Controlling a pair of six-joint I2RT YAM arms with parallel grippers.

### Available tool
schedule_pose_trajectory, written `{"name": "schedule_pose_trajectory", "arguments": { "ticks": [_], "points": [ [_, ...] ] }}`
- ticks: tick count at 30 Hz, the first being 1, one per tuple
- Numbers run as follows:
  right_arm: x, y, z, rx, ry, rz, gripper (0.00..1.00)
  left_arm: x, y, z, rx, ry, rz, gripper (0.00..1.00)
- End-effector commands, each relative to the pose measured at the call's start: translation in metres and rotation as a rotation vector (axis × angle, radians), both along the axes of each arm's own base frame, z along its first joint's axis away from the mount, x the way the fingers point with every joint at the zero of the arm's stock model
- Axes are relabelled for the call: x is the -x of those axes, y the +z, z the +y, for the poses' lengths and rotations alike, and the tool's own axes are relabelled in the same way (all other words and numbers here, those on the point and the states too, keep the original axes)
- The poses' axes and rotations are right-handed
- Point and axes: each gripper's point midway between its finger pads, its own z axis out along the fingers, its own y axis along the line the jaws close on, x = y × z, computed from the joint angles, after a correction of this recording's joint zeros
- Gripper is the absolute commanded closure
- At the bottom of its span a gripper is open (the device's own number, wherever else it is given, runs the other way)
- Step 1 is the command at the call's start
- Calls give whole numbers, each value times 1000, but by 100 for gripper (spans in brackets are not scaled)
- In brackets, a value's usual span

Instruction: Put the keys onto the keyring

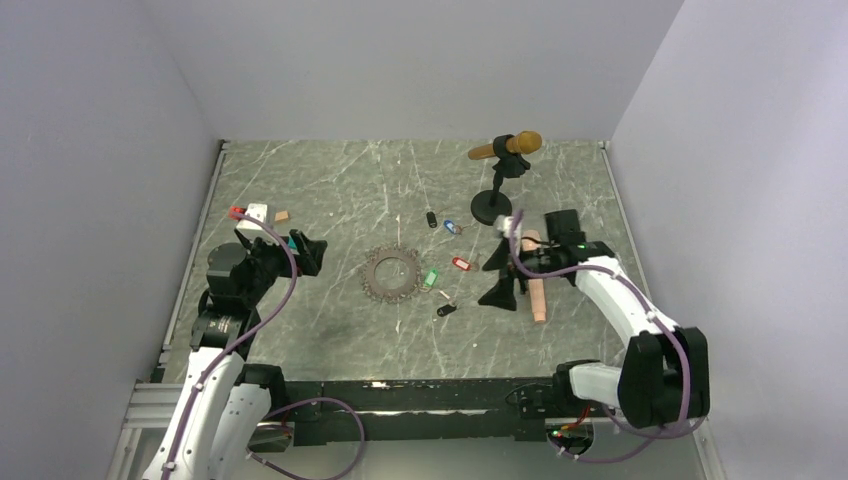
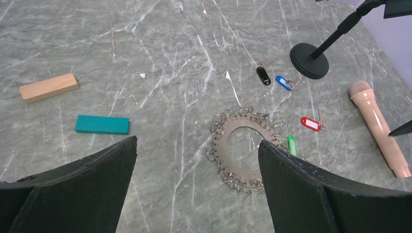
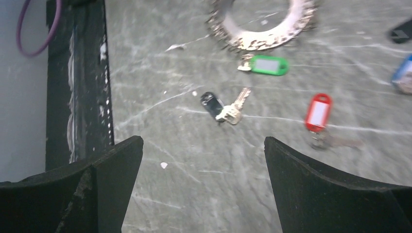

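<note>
Two grippers, both with jaws spread wide and nothing held. Our left gripper (image 2: 197, 145) hangs above the left side of the table (image 1: 300, 190), and the keyring (image 2: 243, 150) lies flat on the marble to its right. Our right gripper (image 3: 204, 141) hovers low on the right, a black-tagged key (image 3: 214, 104) lying loose just left of it. We see the green-tagged key (image 3: 268, 65) just beside the keyring's right rim, the red-tagged key (image 3: 318, 111) further right, and the blue-tagged key (image 1: 452, 227) farther off, near the stand base (image 1: 490, 208).
</note>
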Motion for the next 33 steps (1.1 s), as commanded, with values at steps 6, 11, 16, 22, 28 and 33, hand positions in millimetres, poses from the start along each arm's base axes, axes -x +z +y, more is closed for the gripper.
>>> {"name": "schedule_pose_trajectory", "arguments": {
  "ticks": [6, 11, 16, 22, 28, 33],
  "points": [
    [7, -38, 39, 274, 134, 44, 0, -5, 21, 0, 4, -4, -59, 2],
    [0, -55, 42, 421, 114, 75, 1, -7, 19, -1, 6, -13, -44, 2],
    [-2, -64, 43, 470, 81, 143, 21, -10, 18, 1, 11, -3, -40, 2],
    [-2, -78, 47, 527, 49, 199, 39, -11, 17, 0, 22, -13, -22, 1],
    [-5, -91, 50, 567, 13, 258, 47, -10, 18, -1, 32, -18, -33, 2],
    [-5, -99, 51, 584, -3, 285, 50, -9, 19, -2, 36, -26, -36, 2]
  ]
}}
